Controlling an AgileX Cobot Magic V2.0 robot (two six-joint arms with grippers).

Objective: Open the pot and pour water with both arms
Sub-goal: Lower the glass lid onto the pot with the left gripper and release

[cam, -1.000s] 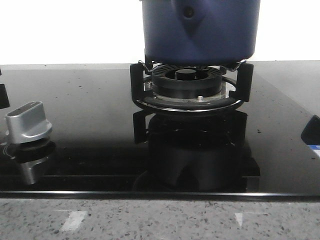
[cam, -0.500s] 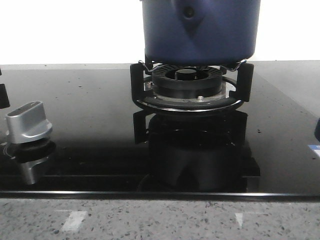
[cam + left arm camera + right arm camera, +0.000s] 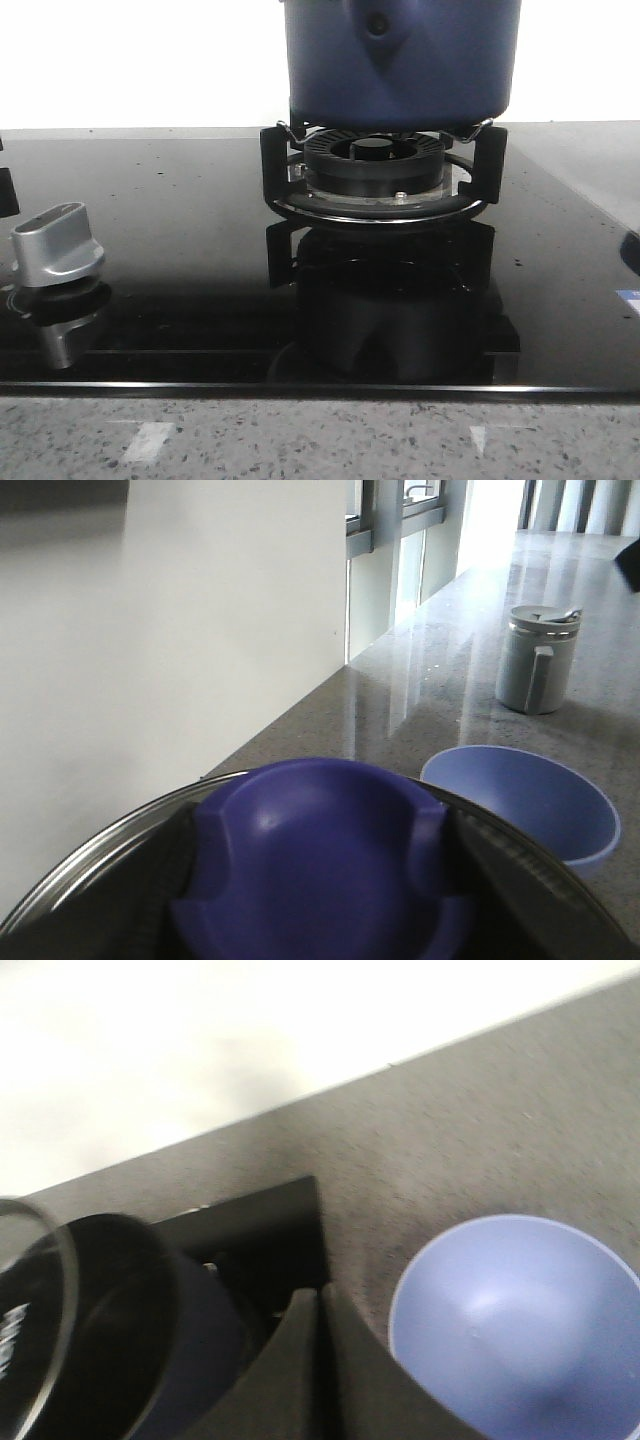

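The dark blue pot [image 3: 400, 60] stands on the black burner grate [image 3: 380, 190]; its top is cut off in the front view. In the left wrist view a blue lid knob [image 3: 320, 870] fills the space between the dark fingers [image 3: 165, 880] of my left gripper [image 3: 320, 880], which is shut on it. Around the knob runs the lid's steel rim [image 3: 90, 860]. My right gripper [image 3: 320, 1305] is shut with its fingers pressed together and nothing in them. It is beside the pot [image 3: 200, 1340]. I cannot tell whether the lid rests on the pot.
A light blue bowl [image 3: 520, 1320] sits on the grey counter right of the stove, also seen as the bowl [image 3: 530, 800] beyond the lid. A grey lidded jug [image 3: 538, 660] stands farther back. A silver stove knob [image 3: 55, 245] is at the front left of the glass hob.
A dark shape at the right edge of the front view has shrunk and slid out to the right. The pot and grate have not moved.
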